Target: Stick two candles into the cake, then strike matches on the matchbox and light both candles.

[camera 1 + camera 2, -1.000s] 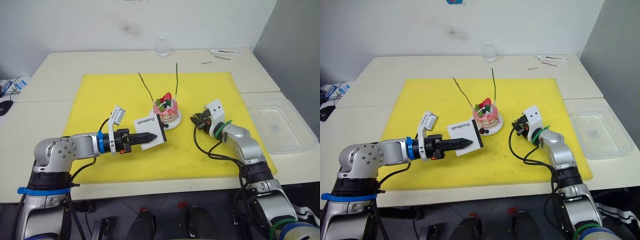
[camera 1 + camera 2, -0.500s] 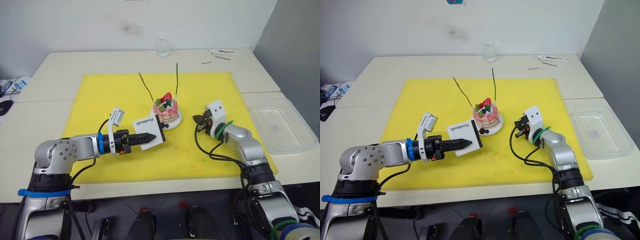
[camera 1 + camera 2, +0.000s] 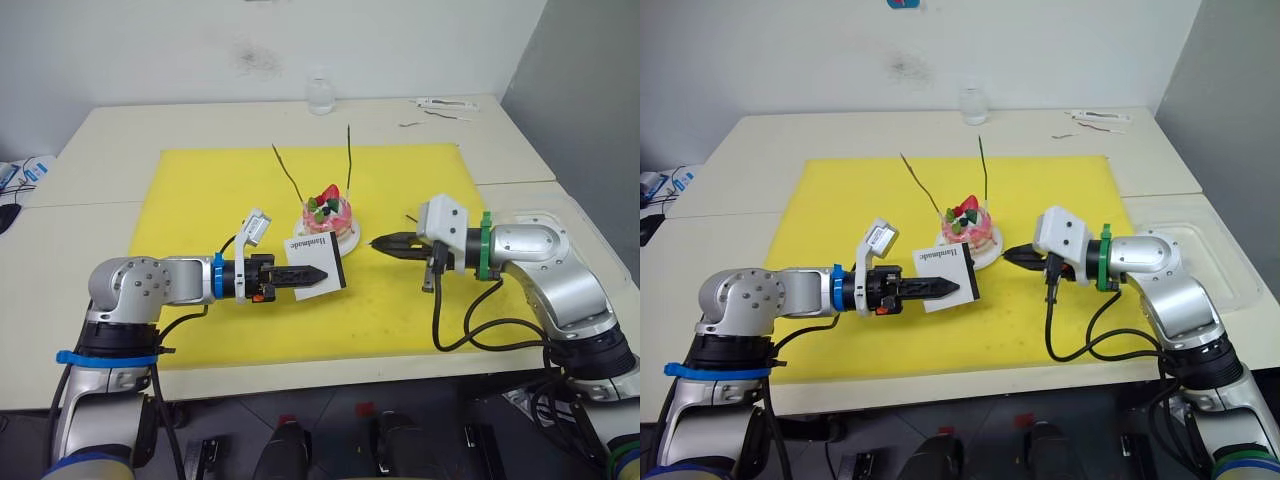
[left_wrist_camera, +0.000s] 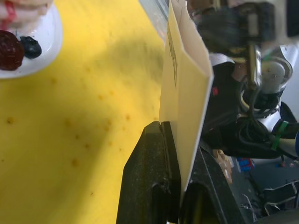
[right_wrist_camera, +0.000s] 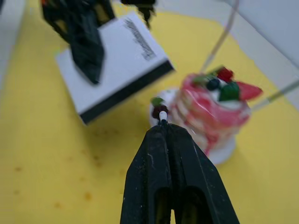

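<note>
Cake (image 3: 326,214) sits mid-mat (image 3: 200,190), two candles (image 3: 349,158) upright in it. Left tool (image 3: 318,276) at 7 o'clock clamps the matchbox (image 3: 316,262) – right tool (image 3: 378,243) at 3 o'clock pinches a match (image 5: 162,115); glass (image 3: 319,95) at 12.

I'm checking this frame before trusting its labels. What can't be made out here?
- The match: its pale tip peeks from the shut right gripper; the fingers hide its shaft.
- The flat white matchbox: in the left wrist view the left gripper covers its lower part.
- The two thin greenish candles in the pink cake: too thin to tell whether lit.
- Small items at the table's far edge: too small to identify.
</note>
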You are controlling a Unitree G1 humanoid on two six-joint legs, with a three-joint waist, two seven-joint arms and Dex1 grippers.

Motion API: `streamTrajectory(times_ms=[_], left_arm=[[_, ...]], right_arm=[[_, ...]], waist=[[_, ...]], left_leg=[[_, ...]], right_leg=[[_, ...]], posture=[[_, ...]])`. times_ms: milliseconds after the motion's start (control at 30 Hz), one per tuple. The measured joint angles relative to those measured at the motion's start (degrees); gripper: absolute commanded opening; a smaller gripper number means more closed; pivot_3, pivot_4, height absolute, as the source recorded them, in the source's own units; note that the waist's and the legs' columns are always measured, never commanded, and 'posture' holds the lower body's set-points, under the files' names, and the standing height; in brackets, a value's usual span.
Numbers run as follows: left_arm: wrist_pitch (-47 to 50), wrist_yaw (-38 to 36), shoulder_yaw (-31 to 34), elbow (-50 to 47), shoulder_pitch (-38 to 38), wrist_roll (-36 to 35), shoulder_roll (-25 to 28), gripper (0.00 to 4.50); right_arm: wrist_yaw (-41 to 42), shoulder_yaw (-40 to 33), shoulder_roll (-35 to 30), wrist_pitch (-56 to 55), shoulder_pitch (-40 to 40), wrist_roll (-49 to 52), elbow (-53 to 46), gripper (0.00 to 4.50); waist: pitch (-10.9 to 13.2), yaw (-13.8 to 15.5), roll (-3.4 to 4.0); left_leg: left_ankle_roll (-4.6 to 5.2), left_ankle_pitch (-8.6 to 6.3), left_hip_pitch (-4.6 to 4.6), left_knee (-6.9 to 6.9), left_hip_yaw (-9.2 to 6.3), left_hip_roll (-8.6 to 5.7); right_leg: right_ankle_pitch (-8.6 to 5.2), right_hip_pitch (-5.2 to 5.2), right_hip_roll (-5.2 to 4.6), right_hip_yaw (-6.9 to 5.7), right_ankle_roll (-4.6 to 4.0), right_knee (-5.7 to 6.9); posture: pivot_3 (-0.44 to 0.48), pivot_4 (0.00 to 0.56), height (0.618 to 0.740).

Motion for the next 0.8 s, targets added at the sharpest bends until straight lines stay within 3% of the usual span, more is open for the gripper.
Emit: streamTrajectory(times_ms=[800], left_arm=[[0.2,-1.3,0.0,0.5,-1.5,1.8,-0.9,0.0]], right_arm=[[-2.9,4.0,3.3,-5.1,-3.0,-6.9,3.7,0.04]], waist=[[0.0,0.5,0.0]], left_leg=[[-0.17,0.1,-0.05,0.01,0.01,-0.05]], right_leg=[[0.02,-0.03,-0.08,0.0,0.02,-0.03]], posture=[[0.0,0.15,0.74]])
